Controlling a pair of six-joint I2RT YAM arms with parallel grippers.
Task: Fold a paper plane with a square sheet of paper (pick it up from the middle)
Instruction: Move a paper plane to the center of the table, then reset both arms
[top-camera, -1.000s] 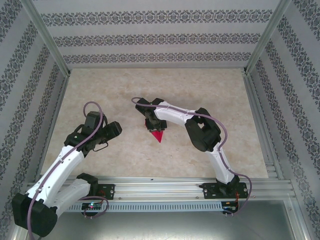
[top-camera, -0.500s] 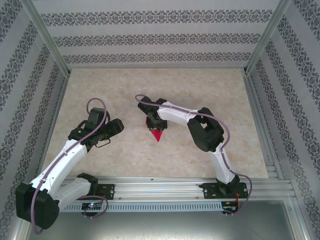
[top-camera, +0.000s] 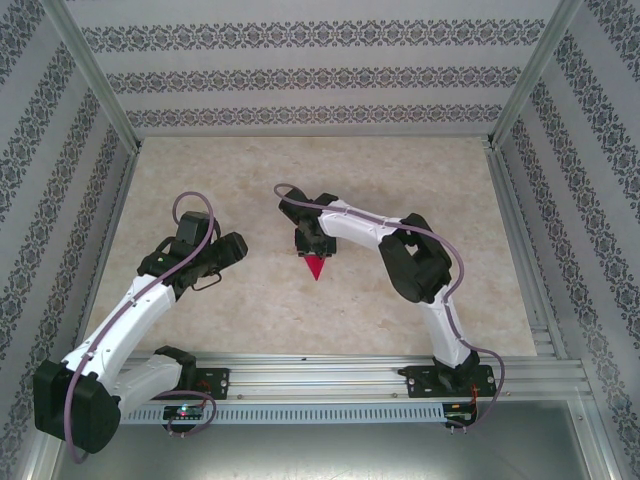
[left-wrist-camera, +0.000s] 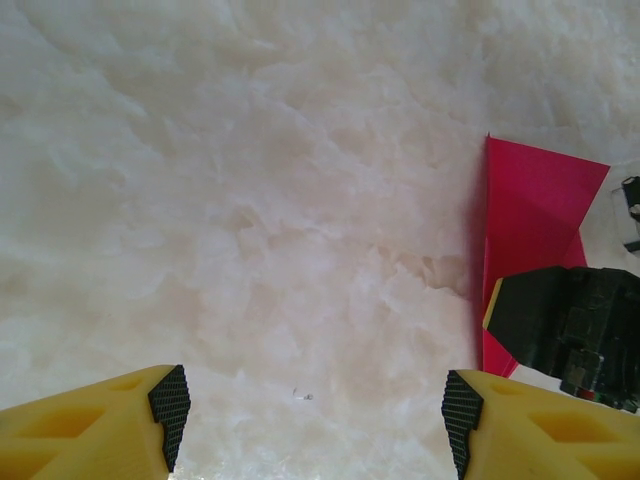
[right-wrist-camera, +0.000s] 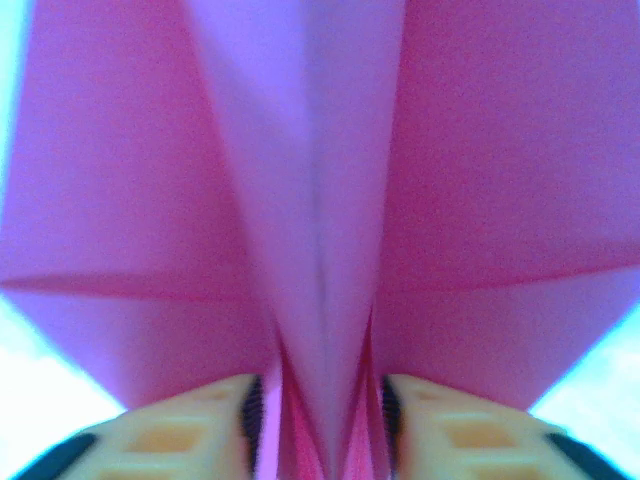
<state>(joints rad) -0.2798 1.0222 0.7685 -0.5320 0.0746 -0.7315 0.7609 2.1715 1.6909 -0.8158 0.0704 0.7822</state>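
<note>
Handling: paper plane (top-camera: 317, 266) light, floppy, crush-prone; I'd take its centre ridge (right-wrist-camera: 320, 250); my right gripper (right-wrist-camera: 320, 410) straddles it, cannot tell if pinching; my left gripper (left-wrist-camera: 315, 400) gapes, empty.

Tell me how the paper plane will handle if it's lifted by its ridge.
Probably very light: the plane is thin folded paper. Likely floppy at its edges but stiffer along the ridge, where layers stack between the right end effector's fingers. It may crease if squeezed hard, and could slide on the smooth table if pushed.
</note>
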